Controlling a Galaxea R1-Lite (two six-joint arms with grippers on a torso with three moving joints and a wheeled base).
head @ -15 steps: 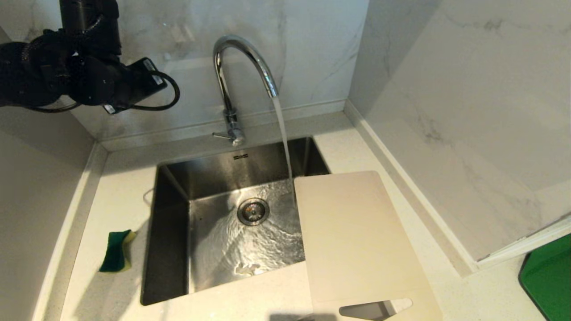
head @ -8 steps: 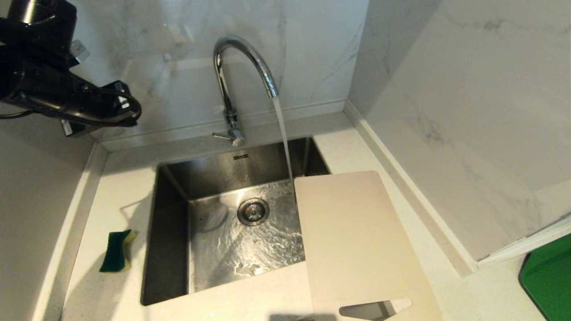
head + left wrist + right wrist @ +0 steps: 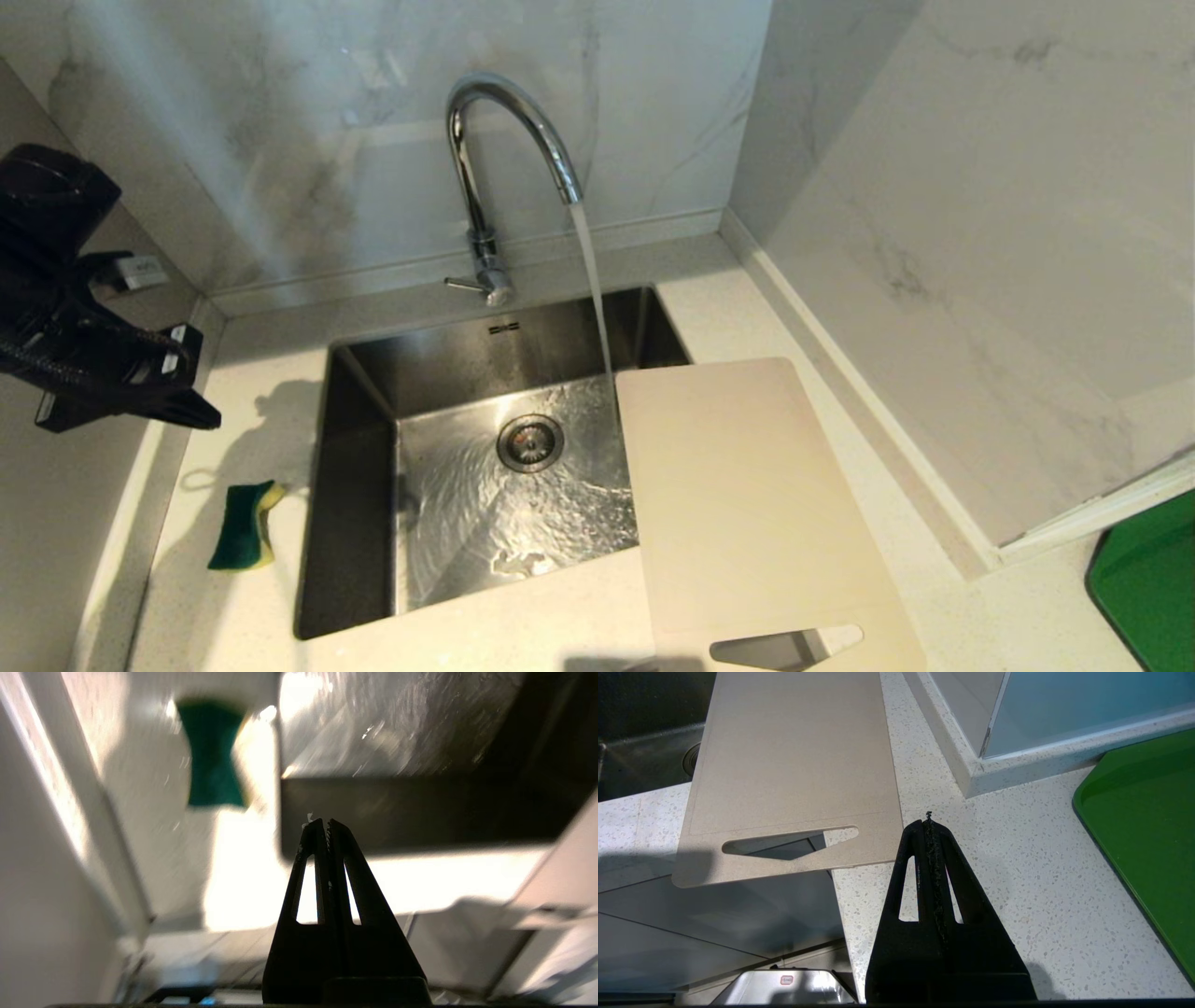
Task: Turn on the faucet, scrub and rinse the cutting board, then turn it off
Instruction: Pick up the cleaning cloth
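The chrome faucet (image 3: 509,140) stands behind the sink, and a stream of water runs from its spout into the basin. The cream cutting board (image 3: 747,504) lies on the counter right of the sink, its far corner over the basin and its slot handle near the front edge; it also fills part of the right wrist view (image 3: 794,765). My left gripper (image 3: 207,420) hangs shut and empty at the far left, above the counter and behind a green-and-yellow sponge (image 3: 245,525). In its own view the left gripper (image 3: 324,822) points at the sink's edge. My right gripper (image 3: 928,823) is shut and empty by the board's handle end.
The steel sink (image 3: 355,523) has wet, rippling water around its drain. A green tray (image 3: 1148,588) sits at the right front corner, also seen in the right wrist view (image 3: 1148,812). Marble walls close in the back and right, and a wall stands close on the left.
My left arm has swung down and to the left, from high on the wall beside the faucet to low over the counter near the sponge. Water keeps running.
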